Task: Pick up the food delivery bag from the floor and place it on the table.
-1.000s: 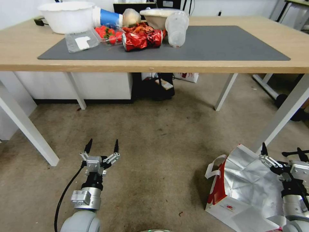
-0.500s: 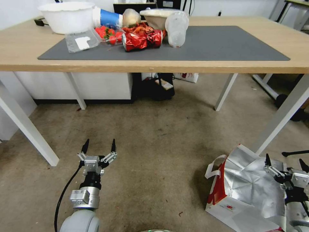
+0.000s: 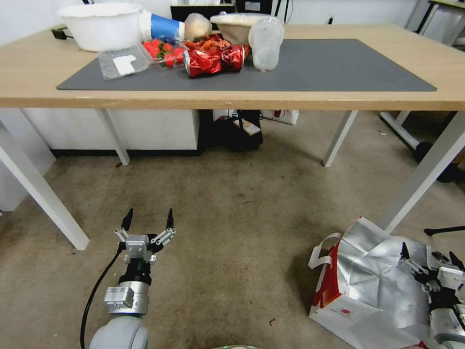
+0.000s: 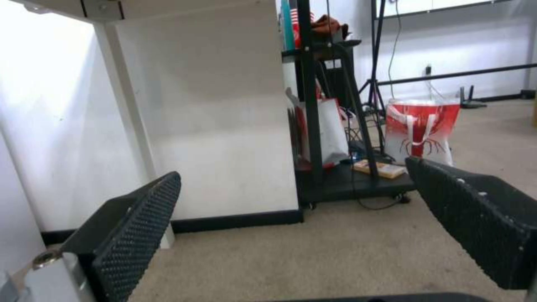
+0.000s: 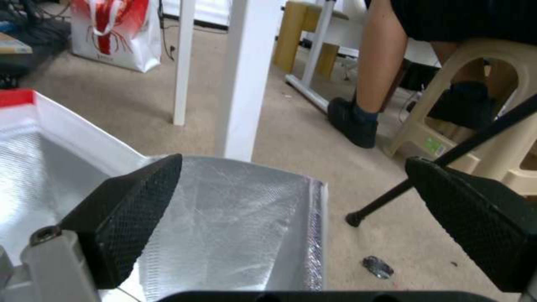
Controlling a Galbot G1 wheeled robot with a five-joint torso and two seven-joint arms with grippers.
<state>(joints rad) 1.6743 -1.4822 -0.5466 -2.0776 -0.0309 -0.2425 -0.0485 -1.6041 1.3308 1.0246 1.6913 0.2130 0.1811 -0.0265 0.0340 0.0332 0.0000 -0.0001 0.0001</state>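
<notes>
Bag (image 3: 373,281) lies on the floor (image 3: 232,232) at lower right of the head frame, open, foil lining up, white handle at its left edge, just beside a white leg of the surface (image 3: 339,99); right end effector (image 3: 428,257) over the bag's right rim, fingers spread, one finger (image 5: 131,209) above the foil; left end effector (image 3: 147,220) at lower left, fingers spread, above bare floor, well apart from the bag.
</notes>
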